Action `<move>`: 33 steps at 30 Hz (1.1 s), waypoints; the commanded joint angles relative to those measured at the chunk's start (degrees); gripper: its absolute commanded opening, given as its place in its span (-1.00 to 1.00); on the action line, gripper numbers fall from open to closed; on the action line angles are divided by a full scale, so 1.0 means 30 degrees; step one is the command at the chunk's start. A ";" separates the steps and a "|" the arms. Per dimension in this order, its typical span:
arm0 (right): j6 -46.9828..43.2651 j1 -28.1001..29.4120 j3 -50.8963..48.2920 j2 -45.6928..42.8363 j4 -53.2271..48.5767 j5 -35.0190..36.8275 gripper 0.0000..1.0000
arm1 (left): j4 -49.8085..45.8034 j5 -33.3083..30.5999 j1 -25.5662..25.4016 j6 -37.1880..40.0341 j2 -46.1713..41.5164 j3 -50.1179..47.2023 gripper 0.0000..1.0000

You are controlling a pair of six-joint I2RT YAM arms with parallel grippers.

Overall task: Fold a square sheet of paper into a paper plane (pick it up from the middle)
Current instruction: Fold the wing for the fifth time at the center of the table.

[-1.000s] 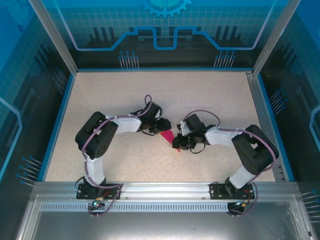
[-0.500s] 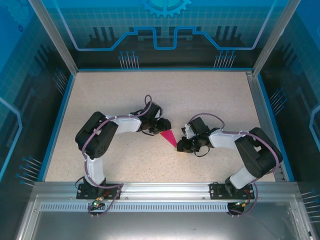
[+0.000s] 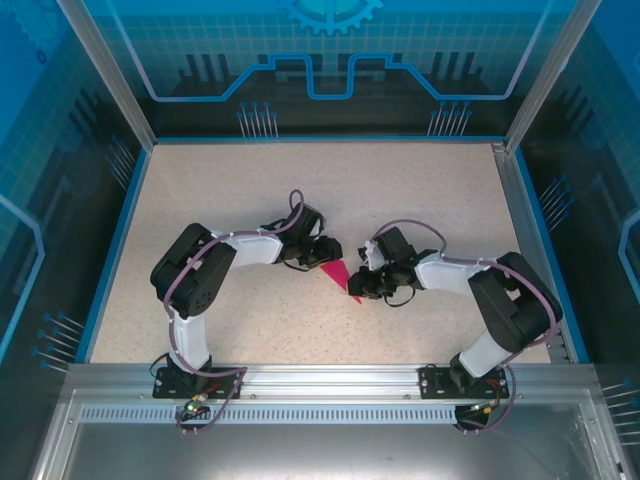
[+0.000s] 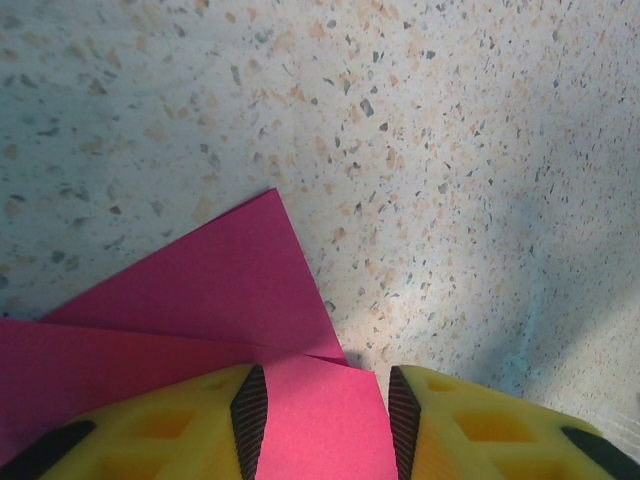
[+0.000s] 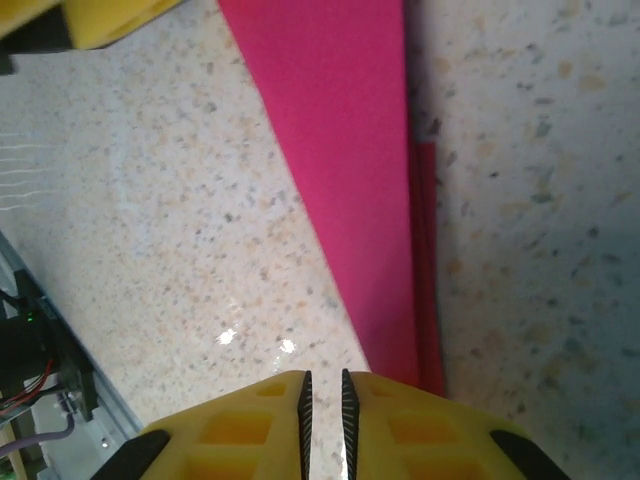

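Note:
The paper plane (image 3: 338,276) is a narrow magenta-pink dart lying flat on the speckled table between the two arms, its point toward the near right. My left gripper (image 3: 324,258) stands over its wide end. In the left wrist view the folded paper (image 4: 200,300) runs between the yellow fingers (image 4: 180,430), and the left gripper (image 4: 325,374) has its jaws apart, with table showing beside the right pad. My right gripper (image 3: 356,287) is at the tip. In its wrist view the paper (image 5: 350,150) tapers down under the right finger, and the right gripper (image 5: 324,378) is nearly shut on nothing.
A blue rim (image 3: 118,240) and an aluminium frame (image 3: 320,375) bound the table. The near rail with cables (image 5: 30,370) shows at the lower left of the right wrist view. A finger of the left gripper (image 5: 100,20) sits at that view's top left.
The right gripper shifted slightly to the right, then back a little, staying by the paper's tip. Left arm and paper have stayed put.

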 commanded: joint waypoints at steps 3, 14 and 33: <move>-0.0628 -0.0107 -0.0808 0.0853 -0.0381 0.0198 -0.63 | -0.1769 -0.1069 0.0255 0.0572 0.0733 -0.0571 -0.15; -0.0473 -0.0397 -0.2725 0.0107 -0.0036 -0.0033 -0.61 | -0.1522 -0.1105 0.0285 0.0417 0.0750 -0.0555 -0.15; 0.0153 -0.0411 -0.2392 0.0734 0.0508 0.0314 -0.60 | -0.0949 -0.1030 0.0420 -0.0049 0.0585 -0.1586 -0.16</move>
